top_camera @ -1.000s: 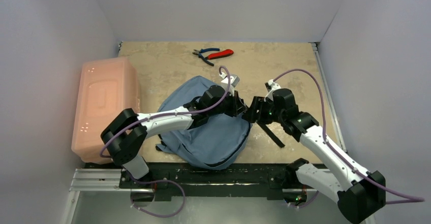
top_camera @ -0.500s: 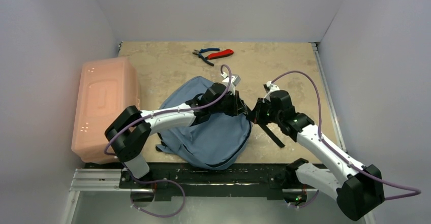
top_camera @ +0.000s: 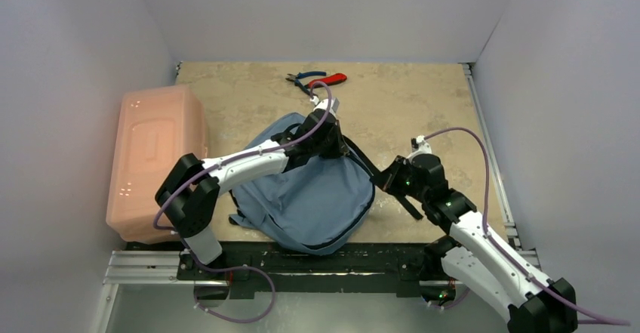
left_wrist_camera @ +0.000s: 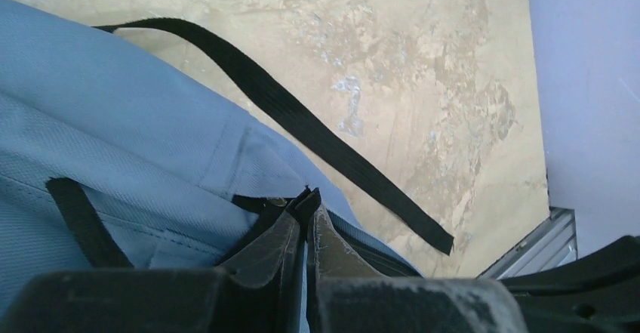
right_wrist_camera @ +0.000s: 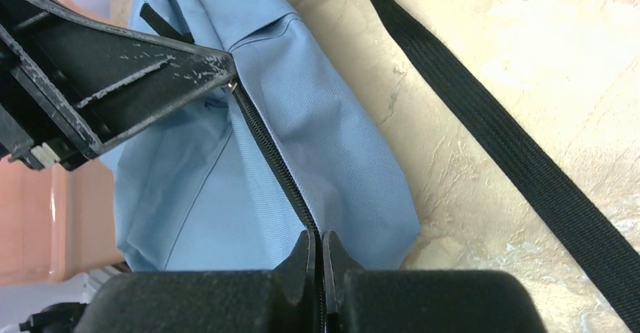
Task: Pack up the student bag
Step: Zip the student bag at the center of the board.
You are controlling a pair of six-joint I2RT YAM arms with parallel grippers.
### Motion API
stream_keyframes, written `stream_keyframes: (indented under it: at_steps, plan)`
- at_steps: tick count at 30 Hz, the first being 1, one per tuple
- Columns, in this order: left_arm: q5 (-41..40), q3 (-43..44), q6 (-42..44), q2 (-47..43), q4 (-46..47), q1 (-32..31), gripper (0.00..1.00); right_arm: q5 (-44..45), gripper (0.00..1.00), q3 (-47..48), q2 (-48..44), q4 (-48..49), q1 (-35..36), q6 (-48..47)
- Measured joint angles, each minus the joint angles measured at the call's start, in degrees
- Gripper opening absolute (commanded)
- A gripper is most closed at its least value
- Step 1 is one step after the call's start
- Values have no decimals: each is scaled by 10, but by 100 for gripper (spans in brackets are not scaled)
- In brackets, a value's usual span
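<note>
The student bag (top_camera: 306,197) lies flat on the table, grey-blue with dark zip trim. My left gripper (top_camera: 341,143) is at its far right corner, shut on a black zip tab (left_wrist_camera: 307,197). My right gripper (top_camera: 377,177) is at the bag's right edge, shut on the dark zip line (right_wrist_camera: 272,155) where it runs down between the jaws. In the right wrist view the left gripper's fingers (right_wrist_camera: 151,76) hold the zip's upper end, and the zip is stretched straight between both grippers. A long black strap (top_camera: 392,189) trails over the table to the right.
A translucent pink box (top_camera: 155,159) stands left of the bag, close to the left arm. Red and blue pliers (top_camera: 317,81) lie at the back of the table. The metal rail (top_camera: 302,261) with the arm bases runs along the near edge.
The right gripper has shut on the zip. The left gripper, still shut, has moved away toward the back, pulling the zip taut.
</note>
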Motion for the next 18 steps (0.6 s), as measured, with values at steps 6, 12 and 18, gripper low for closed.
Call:
stream_keyframes:
  at_steps: [6,12,18]
  plan:
    - [-7,1,-2,0,-7,20,0,10,0,-12,-17,-3,0,27]
    - [2,13,15,0,-24,25,0,4,2,-12,-18,3,0,23]
    - [26,14,45,-5,-28,45,46,5,40,0,-22,-17,-1,-9]
